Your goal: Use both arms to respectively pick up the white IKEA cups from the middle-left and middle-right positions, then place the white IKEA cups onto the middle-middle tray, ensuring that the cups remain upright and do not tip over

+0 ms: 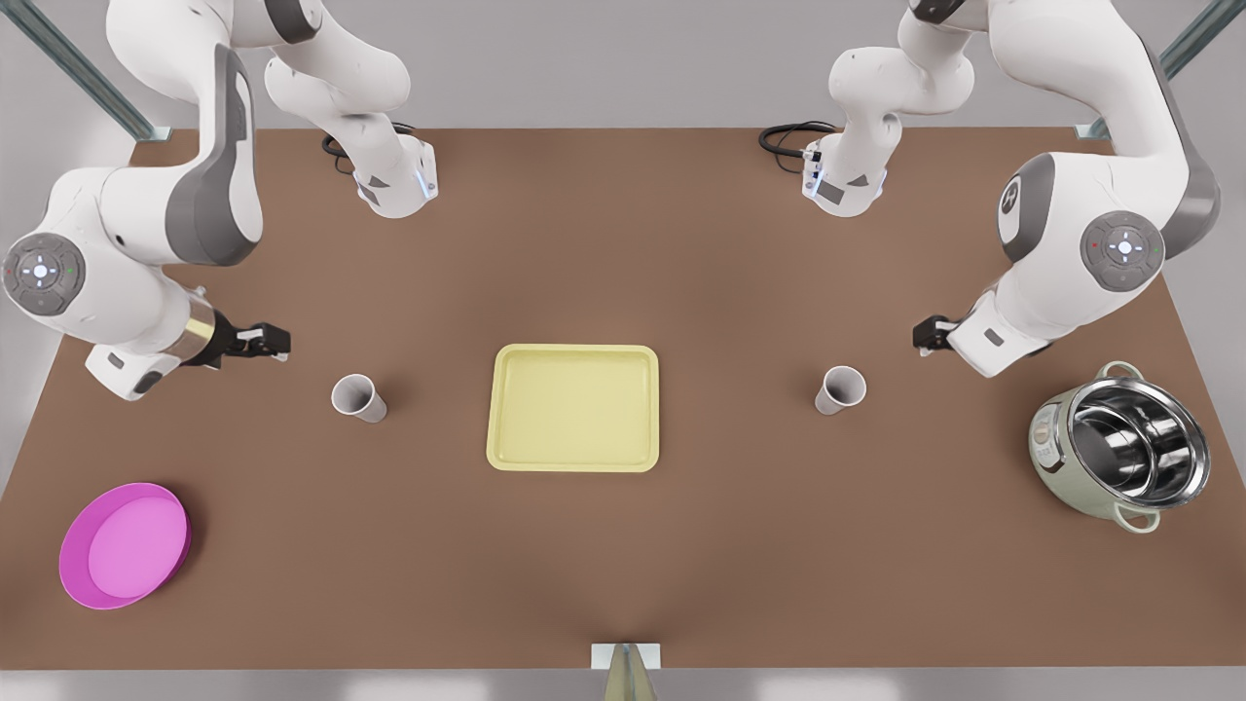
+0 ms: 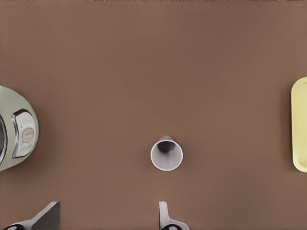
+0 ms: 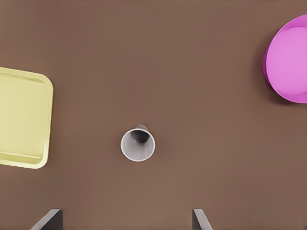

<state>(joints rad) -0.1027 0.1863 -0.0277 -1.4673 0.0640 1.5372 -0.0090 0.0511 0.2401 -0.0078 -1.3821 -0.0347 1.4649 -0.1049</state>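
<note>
My left gripper [image 2: 108, 216] hangs above the brown table [image 1: 623, 584] with its jaws spread wide and nothing between them; it is on the front view's right [image 1: 933, 334]. Near it, standing upright on the table, is one white IKEA cup [image 2: 166, 154], seen in the front view too [image 1: 840, 389]. Further out on that side sits a pale green rice cooker [image 1: 1119, 448] with a shiny steel inner pot, its lid off.

My right gripper [image 3: 127, 219] is on the front view's left [image 1: 265, 341], jaws also wide open and holding nothing. The other white IKEA cup [image 3: 137, 144] stands upright on the table near it [image 1: 357, 397]. Beyond, toward the table's near corner, lies a round magenta plate [image 1: 124, 545].

Between the two cups, well apart from each, the pale yellow tray [image 1: 572, 407] lies flat in the middle of the table, with nothing on it. Its edge appears in both wrist views.
</note>
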